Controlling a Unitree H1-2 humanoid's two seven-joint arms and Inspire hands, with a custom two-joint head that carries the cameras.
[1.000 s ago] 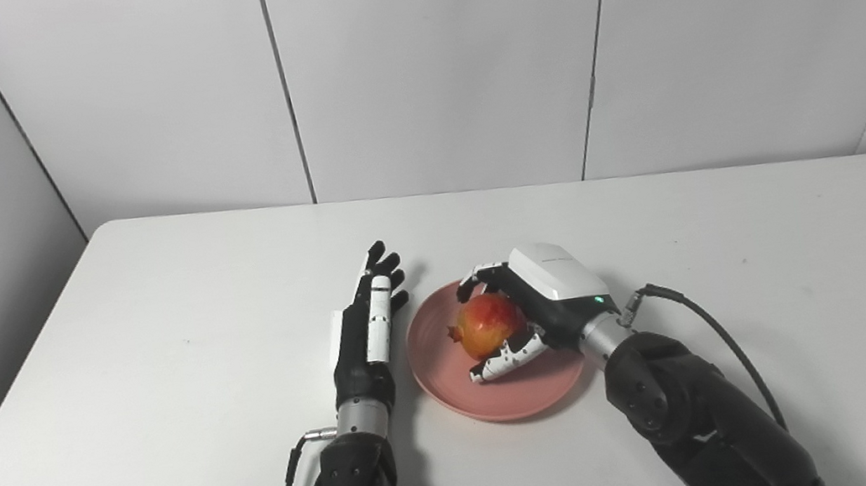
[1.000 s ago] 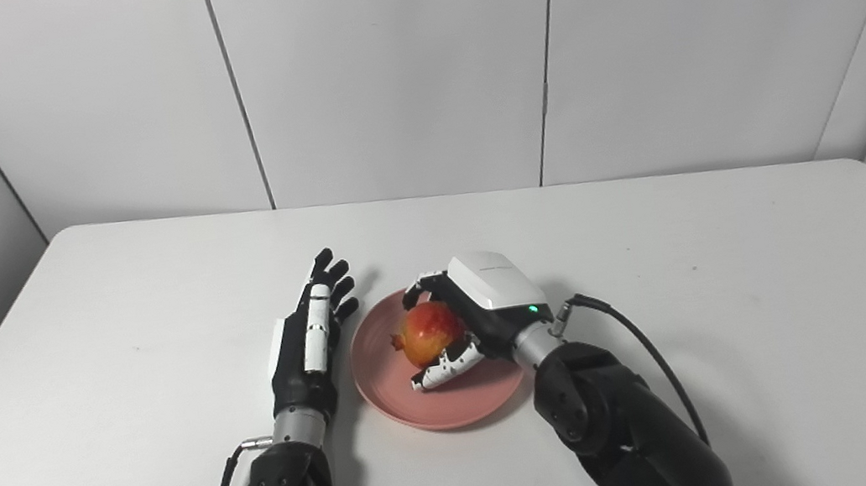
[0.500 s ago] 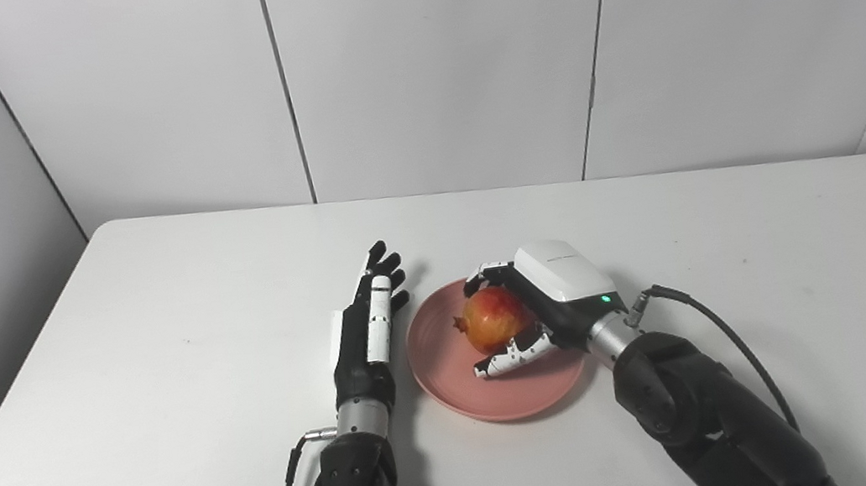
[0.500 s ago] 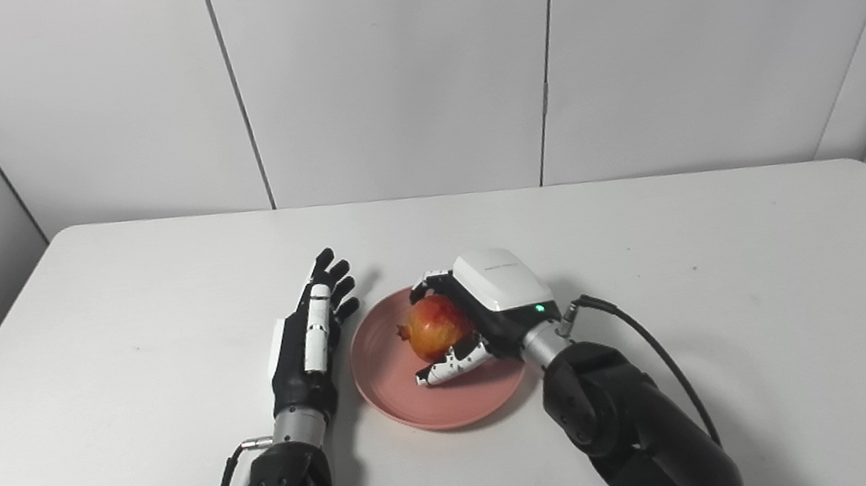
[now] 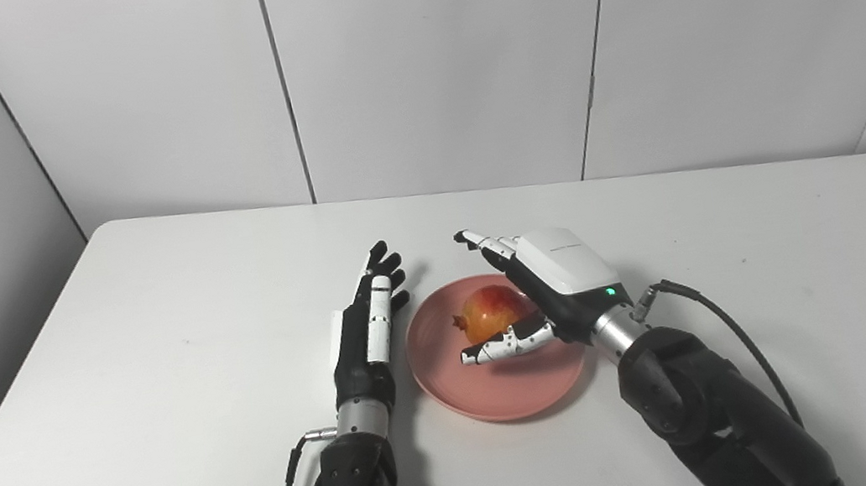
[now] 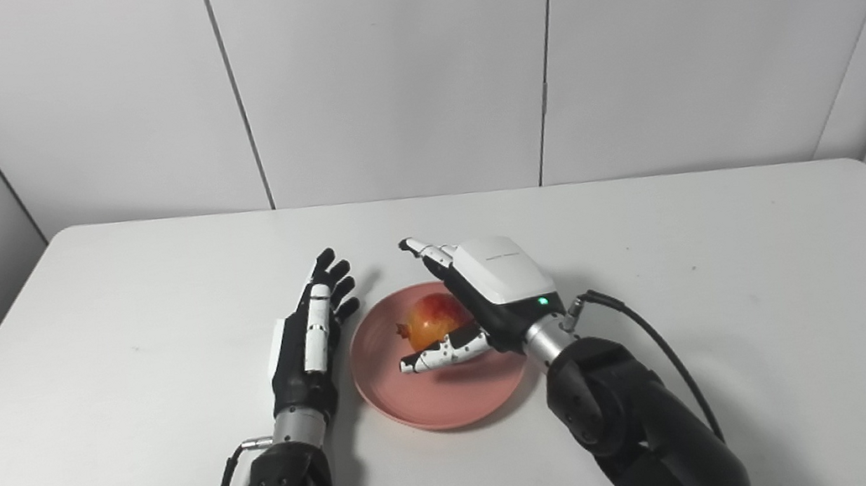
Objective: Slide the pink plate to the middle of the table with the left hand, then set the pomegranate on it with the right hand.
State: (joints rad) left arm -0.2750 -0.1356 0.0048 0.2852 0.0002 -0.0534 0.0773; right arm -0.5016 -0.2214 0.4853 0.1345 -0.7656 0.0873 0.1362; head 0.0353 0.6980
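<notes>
The pink plate lies near the middle of the white table. On it rests a red and yellow pomegranate, its crown pointing left. My right hand hovers over the plate's right side, open, fingers stretched out above the fruit and thumb below in front of it; neither grips it. My left hand is held on edge and open just left of the plate's rim, fingers pointing away from me.
A black cable loops from the right wrist over the table. Grey wall panels stand close behind the table's far edge.
The right hand's fingers have spread away from the pomegranate, letting it go onto the plate. The left hand and the plate have not moved.
</notes>
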